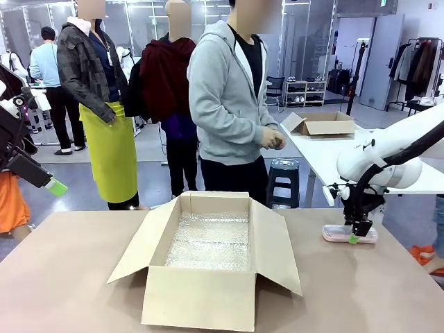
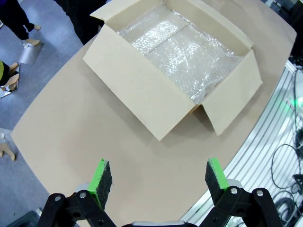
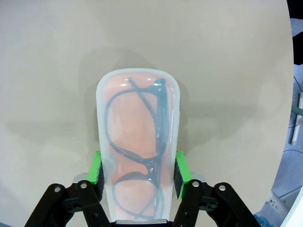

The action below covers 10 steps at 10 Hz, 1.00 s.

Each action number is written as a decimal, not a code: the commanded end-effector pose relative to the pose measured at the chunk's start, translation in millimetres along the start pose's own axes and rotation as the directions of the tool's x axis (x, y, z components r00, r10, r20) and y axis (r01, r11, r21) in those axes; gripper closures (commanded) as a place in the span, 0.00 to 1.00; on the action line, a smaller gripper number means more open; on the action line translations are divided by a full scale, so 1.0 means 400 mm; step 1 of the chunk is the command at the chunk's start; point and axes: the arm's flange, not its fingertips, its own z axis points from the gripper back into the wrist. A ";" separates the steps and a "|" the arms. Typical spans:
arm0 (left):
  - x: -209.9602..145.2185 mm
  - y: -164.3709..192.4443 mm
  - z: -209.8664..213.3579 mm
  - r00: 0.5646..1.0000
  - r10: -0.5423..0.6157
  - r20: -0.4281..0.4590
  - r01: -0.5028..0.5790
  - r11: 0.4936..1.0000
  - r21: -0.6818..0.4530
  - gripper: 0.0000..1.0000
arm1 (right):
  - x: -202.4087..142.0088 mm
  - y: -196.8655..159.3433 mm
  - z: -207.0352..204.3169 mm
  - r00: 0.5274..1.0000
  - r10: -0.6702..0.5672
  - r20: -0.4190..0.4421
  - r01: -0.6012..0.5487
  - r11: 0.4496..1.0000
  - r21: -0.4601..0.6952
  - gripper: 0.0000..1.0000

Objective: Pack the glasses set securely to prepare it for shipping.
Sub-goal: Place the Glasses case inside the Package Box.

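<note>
At far right, right claw [image 3: 137, 166] gripping pink case [image 3: 137, 118], left claw [image 2: 159, 177] spread

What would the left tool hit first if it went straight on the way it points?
Probably the cardboard box, at its near side wall; the open left tool aims across bare table toward it. Depth is unclear, so it might touch the tabletop just short of the box.

Robotics lab in an open hall. A white robot arm [image 1: 395, 149] stands right of the cardboard box [image 1: 208, 277] on the tan tabletop [image 1: 62, 277]. Behind the box are glass partitions [image 1: 149, 28] and a second white table [image 1: 326, 156] carrying another carton [image 1: 325, 125] — clothes rack [image 1: 420, 62] far right.
</note>
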 end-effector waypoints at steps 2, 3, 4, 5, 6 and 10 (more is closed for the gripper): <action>-0.002 -0.001 0.003 1.000 -0.002 0.008 0.002 1.000 -0.008 0.00 | 0.004 0.002 -0.008 1.000 -0.024 0.000 0.024 1.000 -0.006 0.63; -0.002 -0.001 0.003 1.000 -0.002 0.008 0.002 1.000 -0.008 0.00 | 0.007 0.005 0.002 1.000 -0.020 -0.003 0.020 1.000 -0.003 0.70; -0.002 -0.001 0.003 1.000 -0.002 0.008 0.002 1.000 -0.008 0.00 | 0.015 0.012 0.027 1.000 -0.017 -0.008 0.017 1.000 0.006 0.80; -0.002 -0.001 0.003 1.000 -0.002 0.008 0.002 1.000 -0.008 0.00 | 0.022 0.017 0.064 1.000 -0.017 -0.004 0.017 1.000 0.010 0.80; -0.002 -0.001 0.003 1.000 -0.002 0.008 0.002 1.000 -0.008 0.00 | 0.031 0.023 0.125 1.000 -0.011 0.020 0.011 1.000 0.006 0.80; -0.002 -0.001 0.003 1.000 -0.002 0.008 0.002 1.000 -0.008 0.00 | 0.097 0.069 0.325 0.999 0.021 0.029 -0.022 0.999 0.033 0.80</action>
